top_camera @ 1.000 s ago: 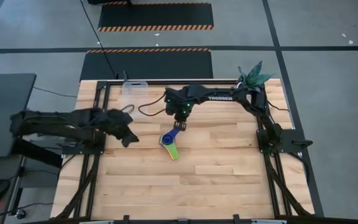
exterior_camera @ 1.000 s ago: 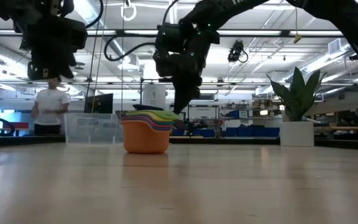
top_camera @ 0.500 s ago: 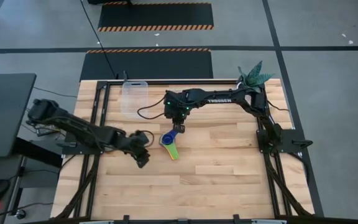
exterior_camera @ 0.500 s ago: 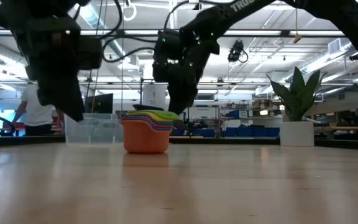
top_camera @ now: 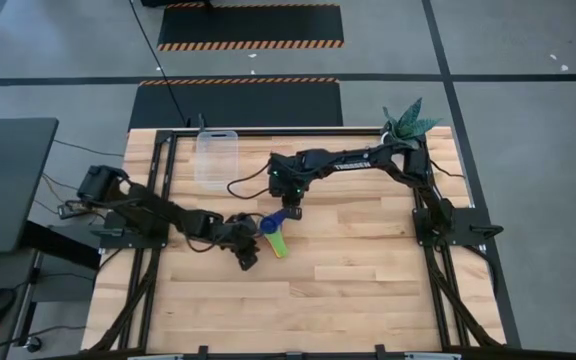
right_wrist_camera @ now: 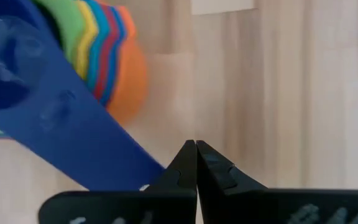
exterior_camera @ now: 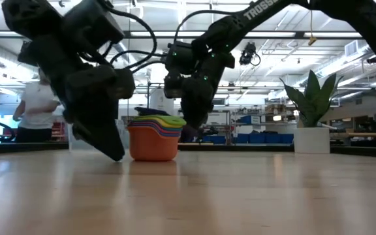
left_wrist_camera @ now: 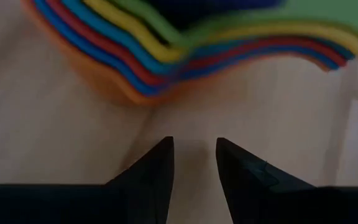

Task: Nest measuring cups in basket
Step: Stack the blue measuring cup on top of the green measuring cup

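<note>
**Two arms meet at a nested stack of cups**

High view: the measuring cups (top_camera: pixel 273 233) sit nested in one stack on the bare wooden table (top_camera: pixel 368 280), near its middle, the top blue cup's handle toward the right gripper, the others toward the near edge. The clear basket (top_camera: pixel 216 157) stands well apart at the far edge, with no cups in it. The left gripper (top_camera: pixel 248 252) reaches low beside the stack; in the left wrist view its two fingers (left_wrist_camera: pixel 157 171) stand slightly parted with bare wood between them, grasping nothing, the stack (left_wrist_camera: pixel 185 43) just ahead. The right gripper (top_camera: pixel 291 211) hangs over the stack's far side; the right wrist view shows its fingertips (right_wrist_camera: pixel 196 155) pressed together on the end of the blue handle (right_wrist_camera: pixel 73 134) of the top cup. A potted plant (top_camera: pixel 406 125) occupies the far right corner.
</note>
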Controlling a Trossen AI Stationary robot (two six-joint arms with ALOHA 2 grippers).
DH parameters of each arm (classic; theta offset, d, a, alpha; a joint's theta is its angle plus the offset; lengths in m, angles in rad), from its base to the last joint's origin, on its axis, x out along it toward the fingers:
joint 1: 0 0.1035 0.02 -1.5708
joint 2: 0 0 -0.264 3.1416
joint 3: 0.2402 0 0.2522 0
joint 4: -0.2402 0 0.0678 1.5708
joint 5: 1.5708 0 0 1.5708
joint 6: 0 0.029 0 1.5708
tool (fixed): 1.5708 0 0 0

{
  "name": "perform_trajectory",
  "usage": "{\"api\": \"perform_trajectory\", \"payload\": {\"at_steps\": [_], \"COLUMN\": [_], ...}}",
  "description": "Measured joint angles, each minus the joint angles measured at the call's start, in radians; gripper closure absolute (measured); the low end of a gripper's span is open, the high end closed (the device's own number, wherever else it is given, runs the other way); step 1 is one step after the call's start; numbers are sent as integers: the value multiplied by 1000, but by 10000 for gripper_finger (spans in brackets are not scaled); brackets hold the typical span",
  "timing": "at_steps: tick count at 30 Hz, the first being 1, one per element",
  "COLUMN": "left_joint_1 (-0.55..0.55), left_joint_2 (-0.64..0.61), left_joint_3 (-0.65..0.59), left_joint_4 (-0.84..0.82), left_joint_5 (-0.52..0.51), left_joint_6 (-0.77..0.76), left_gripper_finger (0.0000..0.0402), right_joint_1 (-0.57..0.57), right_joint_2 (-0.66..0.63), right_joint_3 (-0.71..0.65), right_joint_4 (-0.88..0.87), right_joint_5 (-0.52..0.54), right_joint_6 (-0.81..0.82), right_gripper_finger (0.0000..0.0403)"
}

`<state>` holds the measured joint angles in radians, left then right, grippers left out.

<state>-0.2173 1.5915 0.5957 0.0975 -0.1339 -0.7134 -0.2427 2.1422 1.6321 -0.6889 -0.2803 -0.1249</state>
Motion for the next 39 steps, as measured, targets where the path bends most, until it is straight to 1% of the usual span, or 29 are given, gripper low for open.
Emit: {"api": "perform_trajectory", "payload": {"at_steps": [7,15,20,24,27,31,35,39], "left_joint_1": [57,99,108,108,108,106,99,95], "left_joint_2": [14,14,14,14,14,14,14,14], "left_joint_3": [0,0,0,0,0,0,0,0], "left_joint_4": [66,68,71,71,71,71,78,100], "left_joint_5": [-1,0,0,0,30,89,98,98], "left_joint_6": [72,85,97,97,98,97,97,98], "left_gripper_finger": [274,274,274,274,274,274,274,274], "right_joint_1": [28,63,80,84,87,111,146,179], "right_joint_2": [0,0,0,0,0,0,0,0], "right_joint_3": [0,0,0,0,0,0,0,0], "right_joint_4": [-7,-32,-77,-158,-214,-224,-215,-204], "right_joint_5": [-29,-31,-31,-29,-28,-35,-70,-81], "right_joint_6": [29,110,175,218,238,267,305,339], "right_gripper_finger": [403,403,403,403,403,403,403,403]}}
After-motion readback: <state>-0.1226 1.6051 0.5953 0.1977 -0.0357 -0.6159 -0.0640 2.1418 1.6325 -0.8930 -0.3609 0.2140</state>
